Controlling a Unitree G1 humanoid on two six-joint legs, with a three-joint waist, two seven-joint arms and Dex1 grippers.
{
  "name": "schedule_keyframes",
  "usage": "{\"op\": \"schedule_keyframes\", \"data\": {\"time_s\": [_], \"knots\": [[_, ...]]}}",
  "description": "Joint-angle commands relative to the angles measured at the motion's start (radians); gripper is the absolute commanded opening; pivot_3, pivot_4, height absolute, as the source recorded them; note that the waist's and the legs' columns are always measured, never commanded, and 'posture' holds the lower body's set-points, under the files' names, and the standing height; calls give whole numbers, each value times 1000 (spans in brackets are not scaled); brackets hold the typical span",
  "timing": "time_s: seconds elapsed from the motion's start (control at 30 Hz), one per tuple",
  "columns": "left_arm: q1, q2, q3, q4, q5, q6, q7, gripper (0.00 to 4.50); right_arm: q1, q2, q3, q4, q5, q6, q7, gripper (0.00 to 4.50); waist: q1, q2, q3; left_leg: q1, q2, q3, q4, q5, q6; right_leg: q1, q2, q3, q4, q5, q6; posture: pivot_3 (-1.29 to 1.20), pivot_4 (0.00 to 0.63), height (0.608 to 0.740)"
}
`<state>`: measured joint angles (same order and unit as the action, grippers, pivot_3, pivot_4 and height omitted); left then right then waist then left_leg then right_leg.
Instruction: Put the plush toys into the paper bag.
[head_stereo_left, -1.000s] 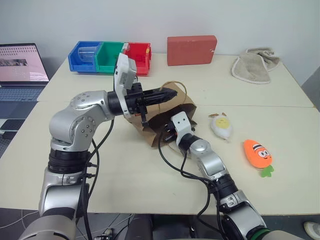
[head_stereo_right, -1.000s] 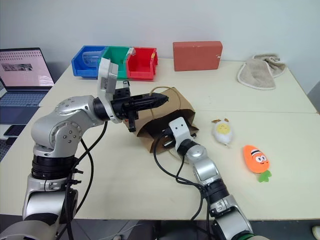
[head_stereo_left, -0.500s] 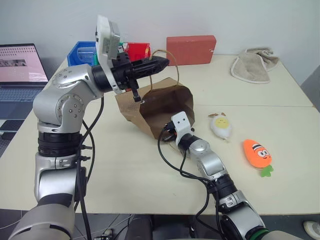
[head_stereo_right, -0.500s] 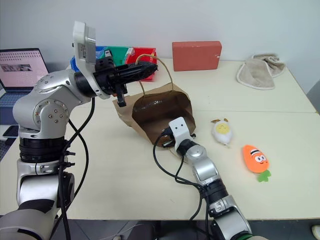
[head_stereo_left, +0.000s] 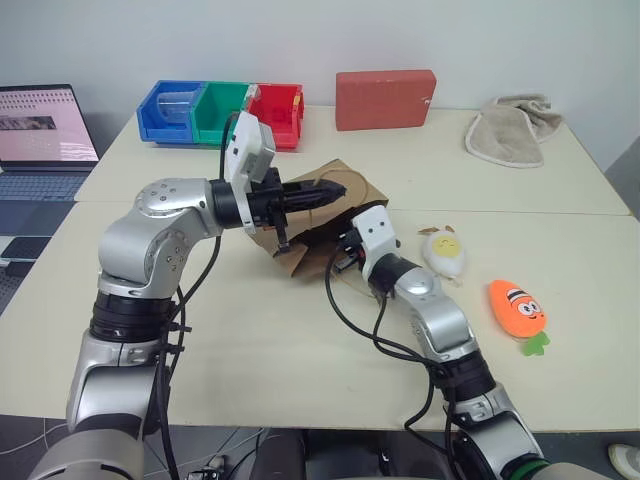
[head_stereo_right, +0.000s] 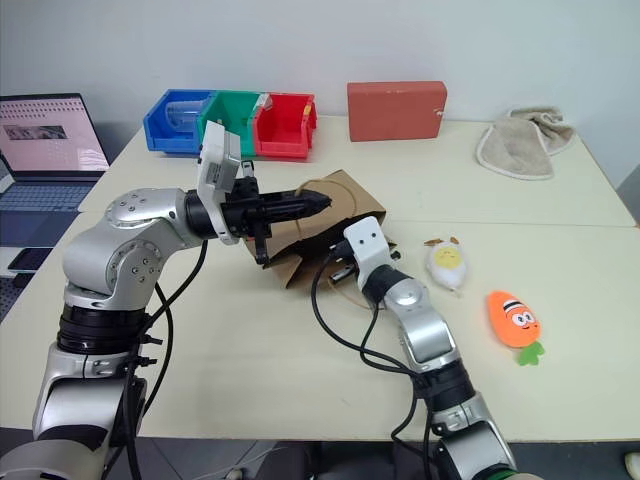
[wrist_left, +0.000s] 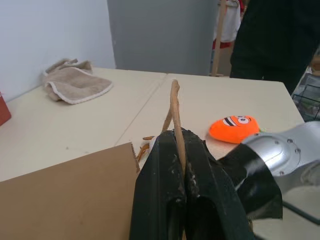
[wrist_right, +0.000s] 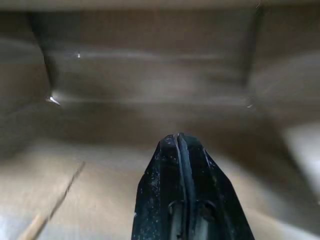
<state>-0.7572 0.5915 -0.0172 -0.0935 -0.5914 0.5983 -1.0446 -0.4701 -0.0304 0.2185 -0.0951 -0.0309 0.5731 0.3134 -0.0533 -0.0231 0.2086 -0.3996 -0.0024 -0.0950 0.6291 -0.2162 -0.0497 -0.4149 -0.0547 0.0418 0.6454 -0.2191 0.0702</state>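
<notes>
Left eye view: paper bag (head_stereo_left: 318, 215) lying on its side near the middle of the table (head_stereo_left: 250, 330), mouth turned toward the robot's right; left gripper (head_stereo_left: 335, 189) held level above the bag, pointing to the robot's right, fingers clenched on the bag's handle (wrist_left: 174, 107); left wrist view confirms the twisted paper handle pinched between the two black fingers, brown bag wall just below them.

Right gripper (wrist_right: 178, 141) inside the bag's mouth, fingers pressed together with nothing between them; right wrist view: brown inner walls of the bag all around the fingertips; contact with the paper cannot be told.

White egg-shaped plush toy (head_stereo_left: 443, 252) lying on the table just beside the bag's mouth, on the robot's right, outside the bag; orange carrot plush toy (head_stereo_left: 516, 308) lying farther to the right and nearer the robot, apart from the egg toy, leaves toward the table's near edge; neither toy held.

At the far side of the table: blue, green and red bins (head_stereo_left: 221, 110) in a row; red block (head_stereo_left: 384, 98) to their right; beige towel (head_stereo_left: 509, 128) crumpled near the far right corner.

Off the table's left edge: open laptop (head_stereo_left: 45, 130), screen lit.

Left wrist view, background: person in dark clothing (wrist_left: 280, 40) standing beyond the table.
</notes>
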Motion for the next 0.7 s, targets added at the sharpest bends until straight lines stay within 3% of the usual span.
{"op": "schedule_keyframes", "data": {"time_s": [0.03, 0.23, 0.47, 0.57, 0.7], "knots": [[3, -10, -3, -48, -5, -17, -6, 0, 13, -57, 13, -159, 33, 72, 65, 37, -1, 0, 0, 0, 0, 0, 0, 0, 0, 0, 0, 0, 0, 0, 0, 0, 150, 740], [26, -19, -22, -53, 5, -19, -14, 0, 13, -181, -1, -319, 84, 161, 162, 37, -3, 0, 0, 1, 0, 0, 0, 0, 0, 0, 0, 0, 0, 0, 1, 0, 150, 740], [73, -20, -39, -54, 29, -31, -19, 0, 35, -409, -171, -460, 233, 284, 310, 37, 3, 0, 0, 0, 0, 1, 0, 0, 0, 0, 0, 0, 0, 0, 1, 0, 150, 740], [94, 5, -25, -68, 31, -43, -28, 0, 86, -570, -240, -462, 235, 262, 367, 646, 13, 0, 0, 0, 0, 0, 0, 0, 0, 0, 0, 0, -1, -1, 1, 0, 150, 740], [94, 26, -1, -62, 27, -60, -23, 0, 148, -734, -244, -435, 175, 150, 413, 2104, 15, 0, 0, 0, 0, 2, 0, 0, 0, 0, 0, 0, -1, -1, 0, 0, 150, 740]]}}
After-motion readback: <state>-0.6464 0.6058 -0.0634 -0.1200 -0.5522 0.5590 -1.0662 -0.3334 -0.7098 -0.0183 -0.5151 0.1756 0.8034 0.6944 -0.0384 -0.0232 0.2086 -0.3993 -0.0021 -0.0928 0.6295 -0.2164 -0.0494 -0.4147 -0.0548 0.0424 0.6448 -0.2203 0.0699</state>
